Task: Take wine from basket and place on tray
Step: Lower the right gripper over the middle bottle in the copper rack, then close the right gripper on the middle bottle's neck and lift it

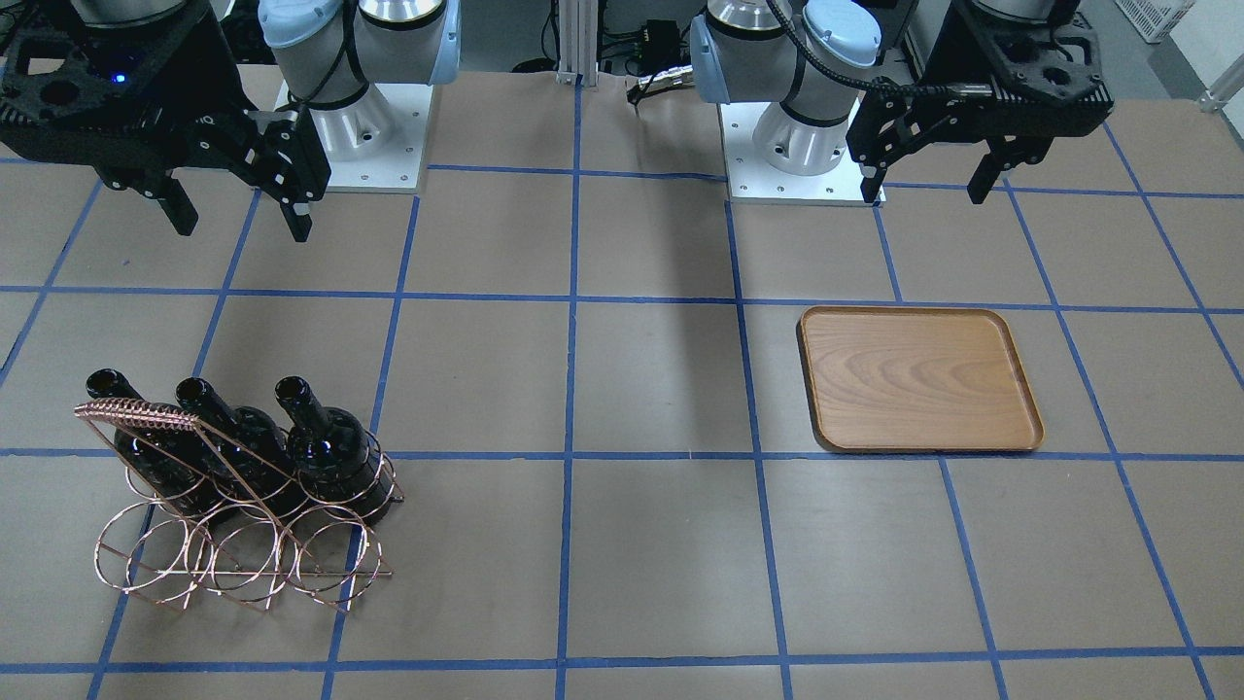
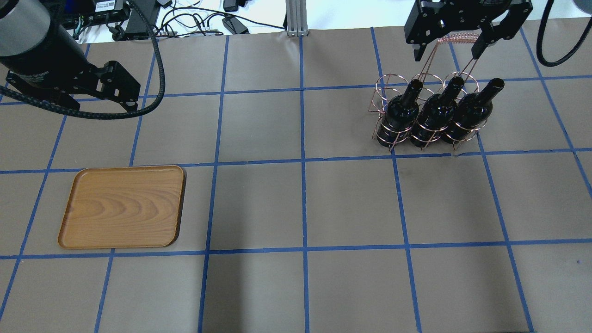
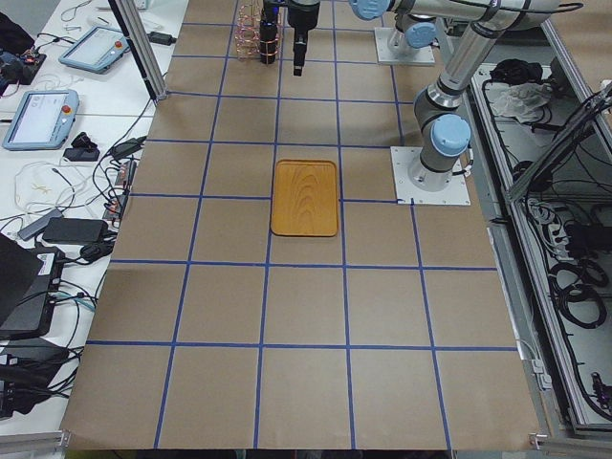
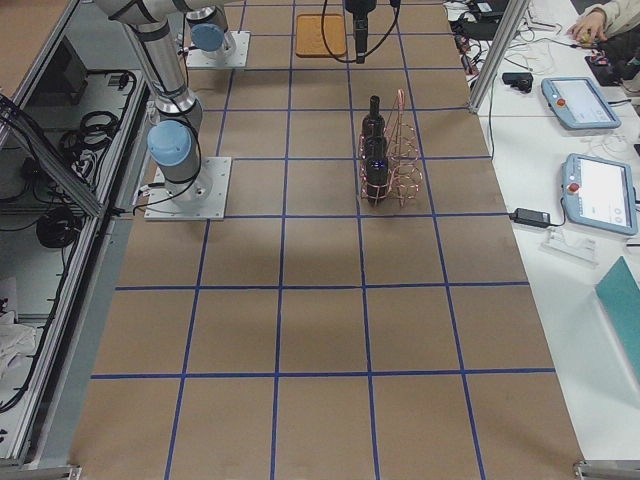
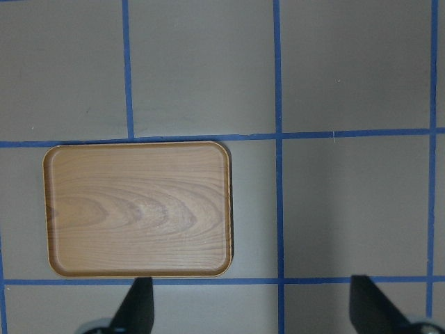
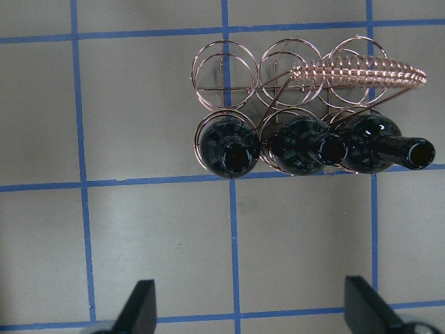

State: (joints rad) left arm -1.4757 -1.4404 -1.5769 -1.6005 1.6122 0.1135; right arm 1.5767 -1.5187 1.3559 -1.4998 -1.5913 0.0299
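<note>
Three bottles (image 1: 330, 449), one basket (image 1: 243, 569), one tray (image 1: 918, 379) and two sets of jaws are seen from the operators' side of the worktop (image 1: 641, 389).

Nearest is the basket, on the robot's right half. It has two rows of three rings (image 6: 219, 66). The row on the operators' side shows only wire. The row toward the robot holds the bottles, one to a ring, touching side by side. Each bottle stands upright with its long axis vertical and its open mouth up. The coil-wrapped handle (image 1: 136, 410) runs along the rows above the rings.

Farther back, on the robot's left half and well apart from the basket, the tray lies flat. Its long side runs along the worktop's length, and wood grain shows across its whole floor.

High up, well out from the arm bases, the right jaws hang open above the worktop on the robot's side of the basket, fingers (image 6: 142, 309) spread wide and touching nothing. The left jaws hang open too, level with the tray from front to back, fingers (image 5: 139, 306) apart, gripping nothing.
</note>
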